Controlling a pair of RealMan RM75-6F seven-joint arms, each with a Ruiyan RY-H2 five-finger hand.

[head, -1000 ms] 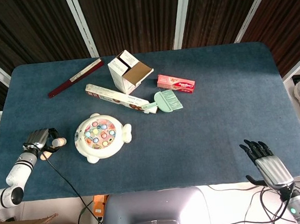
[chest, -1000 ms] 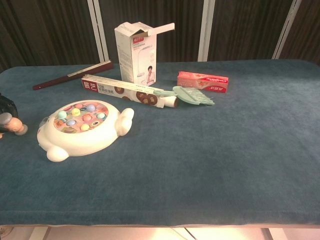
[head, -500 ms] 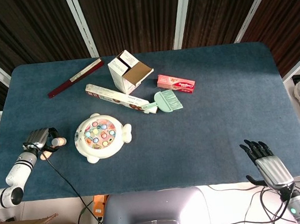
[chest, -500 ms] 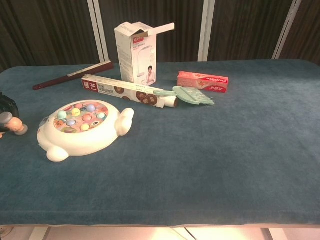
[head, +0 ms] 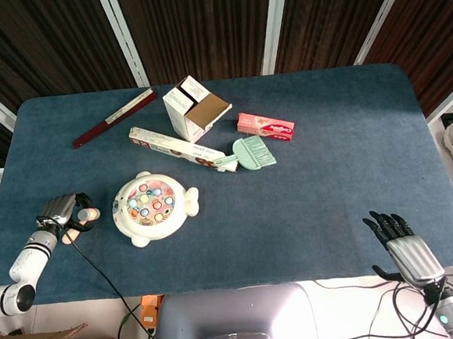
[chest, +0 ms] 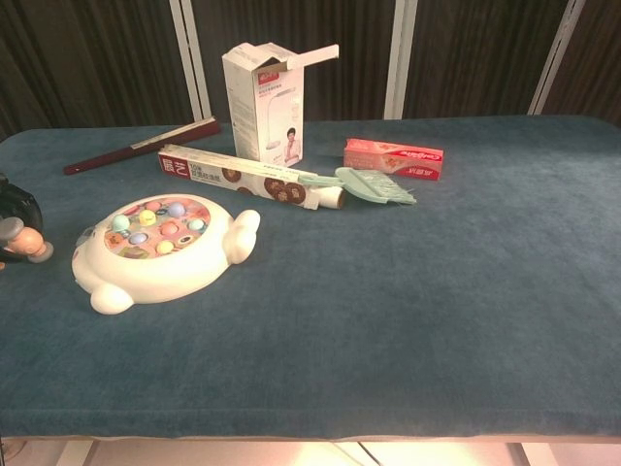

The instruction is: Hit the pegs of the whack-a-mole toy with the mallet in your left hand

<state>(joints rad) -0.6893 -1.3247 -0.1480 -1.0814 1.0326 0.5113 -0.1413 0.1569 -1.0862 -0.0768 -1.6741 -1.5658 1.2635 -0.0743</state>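
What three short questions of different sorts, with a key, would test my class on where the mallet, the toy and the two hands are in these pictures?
1. True or false: the mallet is touching the pegs of the whack-a-mole toy.
2. Which hand holds the mallet? A) the left hand B) the right hand C) neither
3. Fill in: the green brush lies between the long flat box and the ____ box.

Key
1. False: it is held apart from the toy, beside it near the table's edge.
2. A. The right hand hovers near the near edge with fingers spread, holding nothing.
3. Pink.
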